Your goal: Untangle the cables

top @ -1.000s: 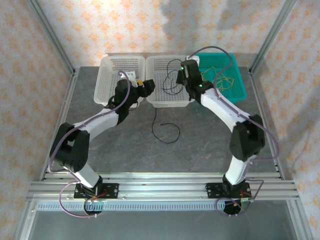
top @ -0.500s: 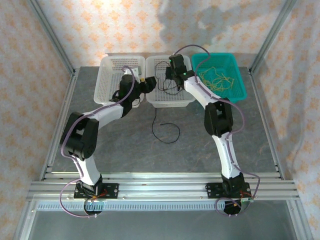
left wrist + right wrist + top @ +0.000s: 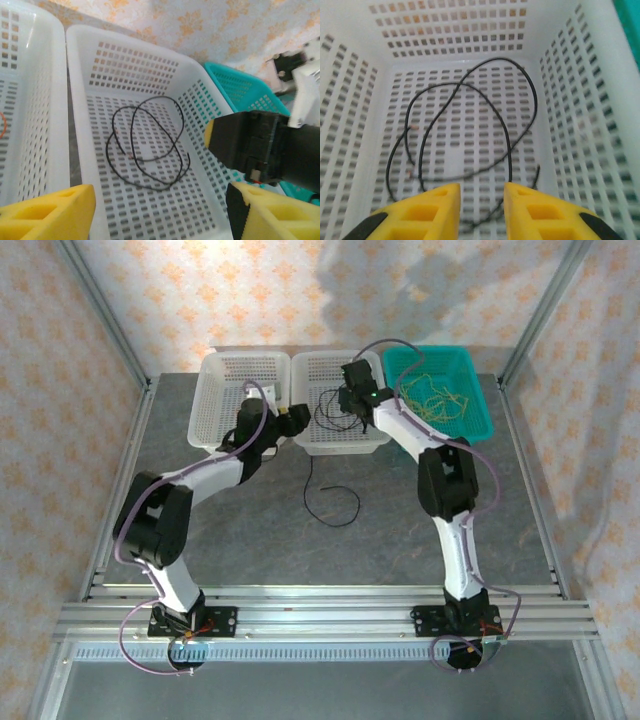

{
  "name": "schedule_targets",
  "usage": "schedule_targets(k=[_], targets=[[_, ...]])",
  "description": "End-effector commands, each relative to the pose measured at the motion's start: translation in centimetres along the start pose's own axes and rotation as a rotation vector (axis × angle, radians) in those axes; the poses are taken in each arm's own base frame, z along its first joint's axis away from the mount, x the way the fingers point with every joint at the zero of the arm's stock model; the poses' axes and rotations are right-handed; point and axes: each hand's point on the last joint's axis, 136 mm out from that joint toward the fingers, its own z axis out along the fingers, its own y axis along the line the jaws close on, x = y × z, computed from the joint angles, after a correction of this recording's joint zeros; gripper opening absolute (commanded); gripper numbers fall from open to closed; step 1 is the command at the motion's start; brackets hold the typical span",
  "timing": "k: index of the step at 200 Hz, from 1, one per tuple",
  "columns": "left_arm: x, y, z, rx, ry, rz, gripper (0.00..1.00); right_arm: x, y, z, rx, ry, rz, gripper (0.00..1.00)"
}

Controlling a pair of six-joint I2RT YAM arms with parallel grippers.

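- Now the right gripper hangs inside the middle white perforated plastic basket at the far edge of the grey stone-patterned table. Its yellow fingers stand a narrow gap apart, with nothing between them.
- Right below it, a thin black cable lies loose on that basket's floor in overlapping loops, one end near the right wall.
- The left gripper hovers by the basket's near left corner, fingers spread wide and empty, facing the loops.
- A second black cable starts just by the basket's near rim, runs onto the middle of the table and curls into an open hook.
- Tangled thin yellow cables sit in the teal plastic basket at the far right corner.
- A sliver of orange-red cable shows in the left white perforated basket, just beside the middle one.
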Motion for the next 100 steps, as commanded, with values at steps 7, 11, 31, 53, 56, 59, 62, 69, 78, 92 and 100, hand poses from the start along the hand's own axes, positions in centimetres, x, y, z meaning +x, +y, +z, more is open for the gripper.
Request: schedule_targets(k=[7, 11, 31, 53, 56, 59, 62, 69, 78, 92, 100], targets=[[-0.6, -1.1, -3.7, 0.009, -0.054, 0.008, 0.7, -2.7, 2.4, -8.1, -0.037, -0.168, 0.002, 0.28], [-0.3, -1.0, -4.2, 0.004, -0.055, 0.005, 0.7, -2.2, 2.7, -8.7, -0.043, -0.17, 0.003, 0.28], [0.8, -0.3, -6.7, -0.029, -0.064, -0.01, 0.7, 1.4, 4.4, -11.0, -0.069, -0.149, -0.003, 0.28], [2.6, 1.0, -9.5, -0.061, -0.067, -0.054, 0.7, 6.4, 6.4, -12.3, -0.103, -0.082, -0.003, 0.28], [2.9, 1.2, -9.9, -0.066, -0.069, -0.063, 0.7, 7.1, 6.8, -12.4, -0.11, -0.071, -0.002, 0.28], [3.1, 1.4, -10.2, -0.069, -0.07, -0.072, 0.7, 7.8, 7.0, -12.4, -0.116, -0.058, -0.001, 0.28], [3.4, 1.7, -10.6, -0.072, -0.07, -0.08, 0.7, 8.5, 7.3, -12.5, -0.123, -0.046, -0.002, 0.28], [4.1, 2.1, -11.4, -0.079, -0.071, -0.105, 0.7, 10.0, 7.8, -12.6, -0.131, -0.019, -0.007, 0.28], [4.9, 2.8, -12.4, -0.087, -0.071, -0.123, 0.7, 11.8, 8.3, -12.8, -0.131, 0.012, -0.01, 0.28], [6.3, 3.6, -13.5, -0.098, -0.059, -0.164, 0.7, 14.0, 9.0, -12.9, -0.136, 0.053, -0.015, 0.28], [7.0, 4.1, -14.1, -0.107, -0.059, -0.182, 0.7, 15.2, 9.6, -12.9, -0.145, 0.079, -0.022, 0.28]])
